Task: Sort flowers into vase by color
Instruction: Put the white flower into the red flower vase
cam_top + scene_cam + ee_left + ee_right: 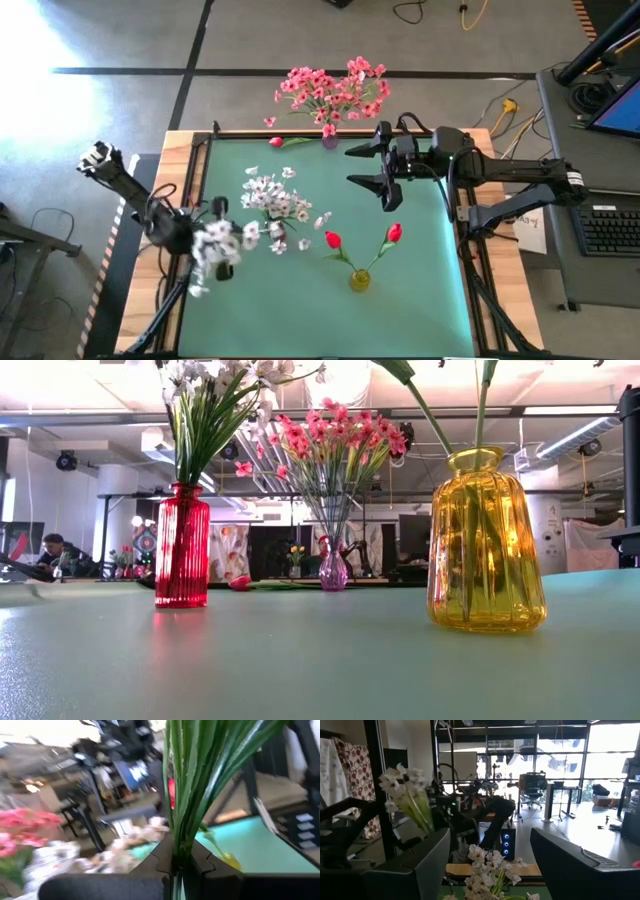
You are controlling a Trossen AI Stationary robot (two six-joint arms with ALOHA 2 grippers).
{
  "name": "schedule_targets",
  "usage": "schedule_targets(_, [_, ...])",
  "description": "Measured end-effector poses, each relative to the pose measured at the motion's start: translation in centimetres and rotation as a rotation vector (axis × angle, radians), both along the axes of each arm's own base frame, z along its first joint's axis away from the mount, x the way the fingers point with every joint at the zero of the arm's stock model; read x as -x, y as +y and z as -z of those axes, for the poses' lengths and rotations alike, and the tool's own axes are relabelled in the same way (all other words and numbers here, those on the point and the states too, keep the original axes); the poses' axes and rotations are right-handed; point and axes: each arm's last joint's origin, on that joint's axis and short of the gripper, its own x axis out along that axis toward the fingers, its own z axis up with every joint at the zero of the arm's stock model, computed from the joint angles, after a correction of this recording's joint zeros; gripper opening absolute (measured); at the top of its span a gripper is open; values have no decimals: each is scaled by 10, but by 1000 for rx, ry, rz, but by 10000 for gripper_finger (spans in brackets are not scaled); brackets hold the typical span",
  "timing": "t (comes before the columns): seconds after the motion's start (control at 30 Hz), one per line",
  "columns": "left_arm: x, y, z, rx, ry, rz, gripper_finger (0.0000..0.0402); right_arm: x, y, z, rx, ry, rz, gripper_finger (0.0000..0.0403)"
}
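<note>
My left gripper is clenched on a spray of white flowers, its fingers pinching the bundle of green stems near the table's left edge, beside the white bunch that stands in the red vase. My right gripper hangs over the far right part of the green table with its jaws spread wide and nothing between them. Just beyond it, at the far edge, the pink flowers fill the small purple vase, and one red bud lies flat on the mat close by. Nearer the front, two red buds stand in the yellow vase.
</note>
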Motion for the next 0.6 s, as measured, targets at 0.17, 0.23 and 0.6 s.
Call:
schedule_targets(0.17, [15,19,21,18,-56,-30,0,0,0,0,-2,0,0,271])
schedule_targets(0.23, [19,22,26,30,-61,-29,0,0,0,0,-1,0,0,270])
schedule_targets(0.6, [20,34,40,16,-58,-86,0,0,0,0,5,4,1,267])
